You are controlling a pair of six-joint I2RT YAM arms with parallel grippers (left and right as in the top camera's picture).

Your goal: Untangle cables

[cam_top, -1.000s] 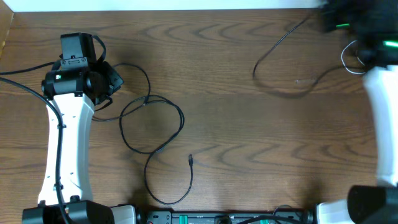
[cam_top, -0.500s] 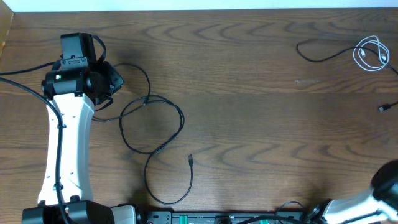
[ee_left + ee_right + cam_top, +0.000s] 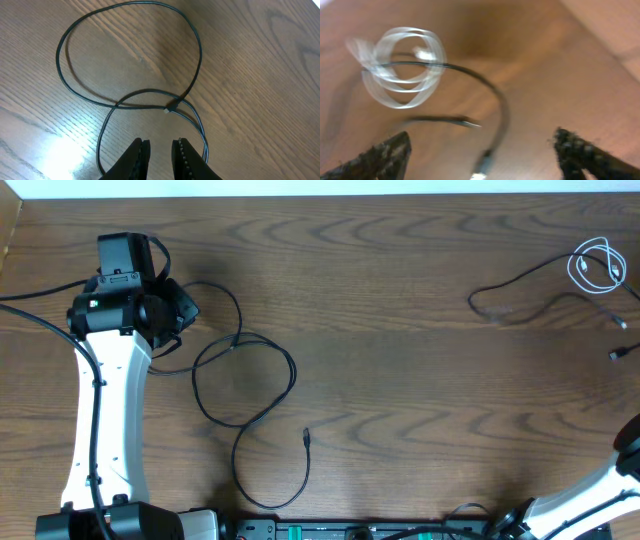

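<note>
Two grippers, both empty. The left gripper (image 3: 161, 152) hangs with its fingers narrowly apart over the left side of the brown wooden table (image 3: 400, 380), and a thin black looped cable (image 3: 199, 50) lies just beyond its tips. The right gripper (image 3: 482, 137) gapes wide above the table's far right corner, where a coiled white cord (image 3: 395, 97) and a second thin black cable (image 3: 520, 278) lie.

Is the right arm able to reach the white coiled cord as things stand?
Probably yes: the open right pincer faces the white coiled cord; only a black cable crossing the coil lies between.
</note>
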